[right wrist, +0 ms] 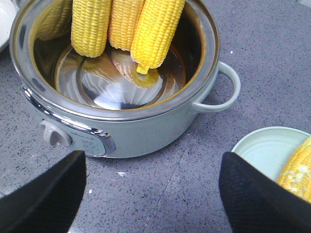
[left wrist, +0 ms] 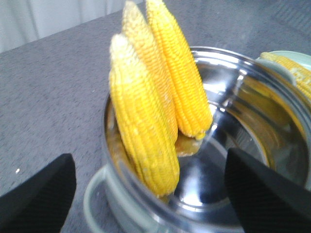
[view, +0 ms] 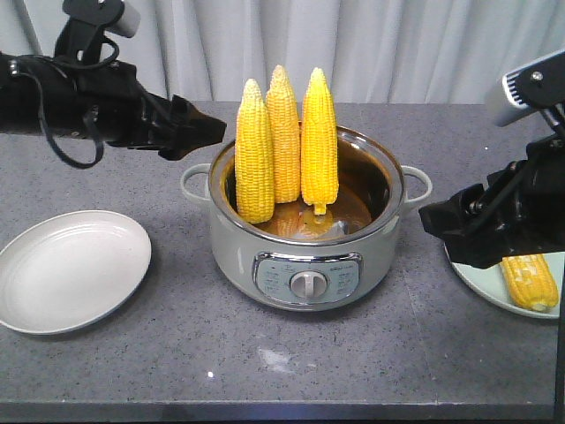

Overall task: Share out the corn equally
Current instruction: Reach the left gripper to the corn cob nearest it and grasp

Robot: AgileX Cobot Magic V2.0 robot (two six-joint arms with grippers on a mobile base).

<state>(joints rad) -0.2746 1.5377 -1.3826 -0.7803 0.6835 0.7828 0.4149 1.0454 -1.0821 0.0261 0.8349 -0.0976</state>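
Three yellow corn cobs (view: 283, 132) stand upright, tips up, leaning inside the pale green electric pot (view: 238, 256) at the table's middle. A further cob (view: 530, 281) lies on the light green plate (view: 481, 291) at the right. The white plate (view: 71, 269) at the left holds nothing. My left gripper (view: 205, 131) hovers open just left of the pot's rim. In the left wrist view the nearest cob (left wrist: 146, 126) sits ahead between its spread fingers (left wrist: 257, 189). My right gripper (right wrist: 153, 194) is open and empty over bare table, between the pot (right wrist: 146, 131) and the right plate (right wrist: 265, 150).
The pot has a loop handle (view: 422, 184) on each side and a knob panel (view: 309, 283) facing front. Grey speckled tabletop surrounds it. A white curtain hangs behind. The table's front edge runs along the bottom of the front view.
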